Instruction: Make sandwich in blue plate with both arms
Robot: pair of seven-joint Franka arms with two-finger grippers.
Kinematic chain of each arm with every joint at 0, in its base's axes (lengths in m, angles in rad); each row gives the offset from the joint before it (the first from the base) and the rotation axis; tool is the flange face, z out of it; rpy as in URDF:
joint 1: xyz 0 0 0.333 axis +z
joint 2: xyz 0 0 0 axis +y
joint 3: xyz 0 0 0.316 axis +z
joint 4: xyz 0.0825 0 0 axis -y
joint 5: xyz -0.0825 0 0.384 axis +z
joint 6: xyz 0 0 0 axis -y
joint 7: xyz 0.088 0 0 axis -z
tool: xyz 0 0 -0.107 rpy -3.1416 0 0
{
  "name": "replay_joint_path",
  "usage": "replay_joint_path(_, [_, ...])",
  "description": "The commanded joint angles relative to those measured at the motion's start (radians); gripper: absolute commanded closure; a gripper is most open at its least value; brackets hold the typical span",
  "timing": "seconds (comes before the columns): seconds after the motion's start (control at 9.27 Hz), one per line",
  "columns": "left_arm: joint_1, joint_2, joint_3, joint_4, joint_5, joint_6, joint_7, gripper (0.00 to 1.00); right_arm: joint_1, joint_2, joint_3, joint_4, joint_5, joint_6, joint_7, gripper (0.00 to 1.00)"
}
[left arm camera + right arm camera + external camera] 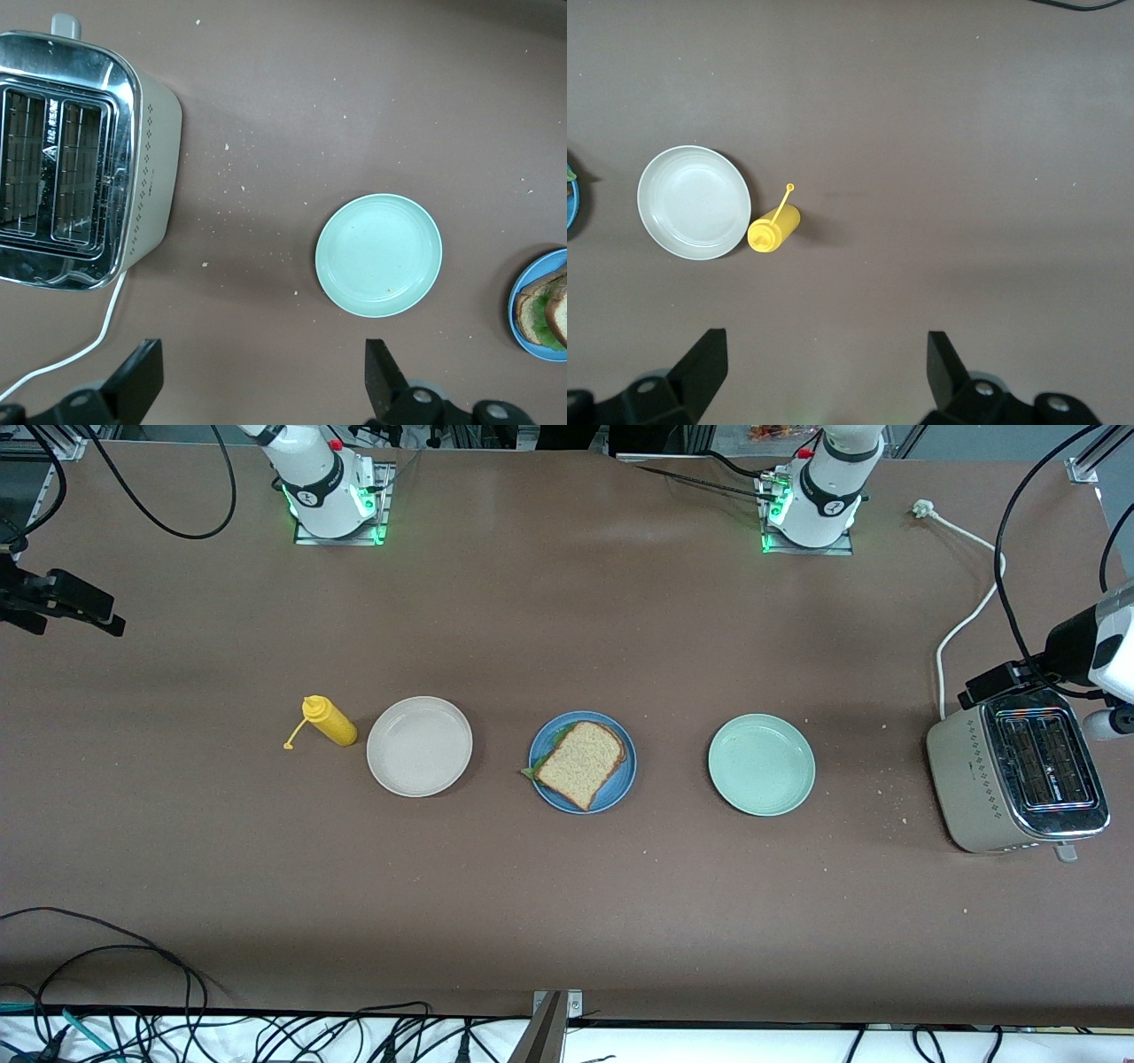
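Observation:
The sandwich (580,764) lies on the blue plate (623,781) at the middle of the table: a speckled brown bread slice on top, green lettuce showing at its edge. It also shows at the edge of the left wrist view (542,310), on the blue plate (516,326). My left gripper (263,376) is open and empty, up over the table beside the toaster at the left arm's end (1001,680). My right gripper (826,363) is open and empty, up over bare table at the right arm's end (75,607).
A beige plate (419,746) and a yellow squeeze bottle (330,721) lie toward the right arm's end. A pale green plate (761,764) and a toaster (1019,779) with a white cord (961,615) lie toward the left arm's end. Crumbs lie near the toaster.

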Motion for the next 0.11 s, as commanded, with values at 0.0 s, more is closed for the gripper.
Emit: replay_joint_path(0.0, [0.009, 0.007, -0.006, 0.016, -0.011, -0.005, 0.022, 0.0, 0.003, 0.007, 0.003, 0.025, -0.008, -0.012, 0.014, 0.0])
